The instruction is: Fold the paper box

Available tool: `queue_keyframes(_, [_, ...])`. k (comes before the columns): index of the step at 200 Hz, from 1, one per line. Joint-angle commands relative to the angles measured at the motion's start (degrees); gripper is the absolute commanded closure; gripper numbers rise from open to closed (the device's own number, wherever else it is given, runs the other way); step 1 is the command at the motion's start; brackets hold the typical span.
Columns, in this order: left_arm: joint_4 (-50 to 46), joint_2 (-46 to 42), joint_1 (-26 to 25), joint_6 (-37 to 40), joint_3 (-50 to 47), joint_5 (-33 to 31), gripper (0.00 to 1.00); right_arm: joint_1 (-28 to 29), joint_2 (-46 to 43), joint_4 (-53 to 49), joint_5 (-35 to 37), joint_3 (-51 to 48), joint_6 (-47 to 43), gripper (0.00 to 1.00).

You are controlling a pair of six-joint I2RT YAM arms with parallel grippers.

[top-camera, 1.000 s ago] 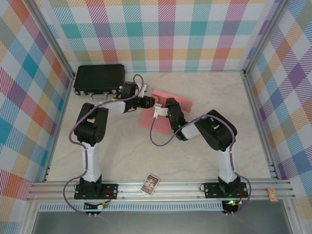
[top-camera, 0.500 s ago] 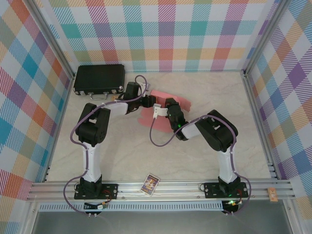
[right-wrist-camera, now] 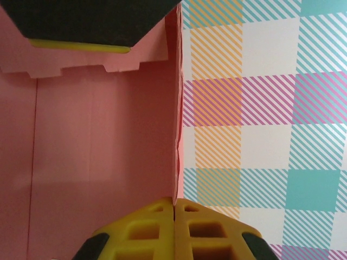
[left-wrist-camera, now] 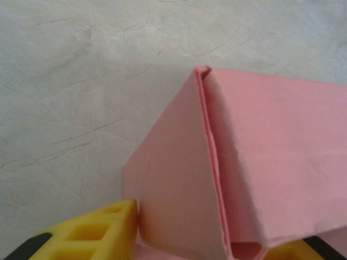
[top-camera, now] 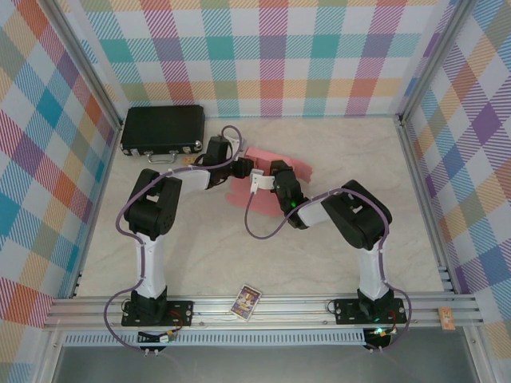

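1. Though its walls are starting to rise, the box (left-wrist-camera: 271, 162) looks only part folded to me. It sits toward the back of the table (top-camera: 319, 263), right of the black case (top-camera: 162, 129), between the two grippers.
2. Left gripper (top-camera: 242, 167): its yellow fingers (left-wrist-camera: 92, 238) straddle a side wall that is doubled over into two layers. One finger touches the card, but I cannot tell whether it truly pinches.
3. Right gripper (right-wrist-camera: 175, 216): the jaws are clenched on the thin edge of an upright wall, which stands raised from the base panel.
4. Done so far, I'd judge: the creases are made, one wall is doubled over and another is stood up.
5. Left to do: seen from above, some pink card lies spread flat on the near side. The remaining walls and tabs need raising and tucking before it is a proper box.
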Motion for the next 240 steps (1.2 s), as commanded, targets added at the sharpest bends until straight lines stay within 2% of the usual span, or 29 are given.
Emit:
queue_keyframes(1, [2.2,-0.1,-0.8,0.5,-1.1,-0.2,0.63,0.4,-1.3,-4.5,-1.0,0.9,2.2,1.0])
queue_keyframes(28, [3.6,-0.3,-1.0,0.2,-2.0,-0.4,0.67,0.5,-2.2,-7.2,-1.1,1.1,4.1,0.99])
queue_keyframes(41, [3.4,-0.2,-1.0,0.1,-1.9,-0.5,0.73,0.5,-2.6,-8.4,-1.2,1.2,4.8,0.99])
queue_keyframes(72, [4.0,-0.3,-1.2,-0.4,-2.5,-0.7,0.73,0.6,-3.1,-10.1,-1.2,1.3,5.6,0.99])
queue_keyframes(109, [4.5,-1.4,-1.4,-0.8,-4.0,-1.3,0.81,0.7,-4.1,-12.9,-1.4,1.3,7.4,0.98])
queue_keyframes(151, [6.4,-3.5,-2.2,-1.6,-6.9,-4.2,0.83,1.6,-4.4,-13.9,-1.4,1.0,8.3,0.97])
queue_keyframes(178, [6.8,-4.4,-2.7,-2.1,-7.8,-6.9,0.89,2.7,-5.9,-14.8,-1.0,0.8,10.0,0.95])
queue_keyframes(211, [7.7,-5.3,-3.2,-2.5,-9.1,-9.6,0.94,3.7,-8.7,-17.7,-0.5,0.6,12.6,0.89])
queue_keyframes(240, [7.7,-6.7,-3.3,-2.3,-10.4,-11.1,0.96,4.2,-11.1,-18.7,0.3,-1.2,15.0,0.76])
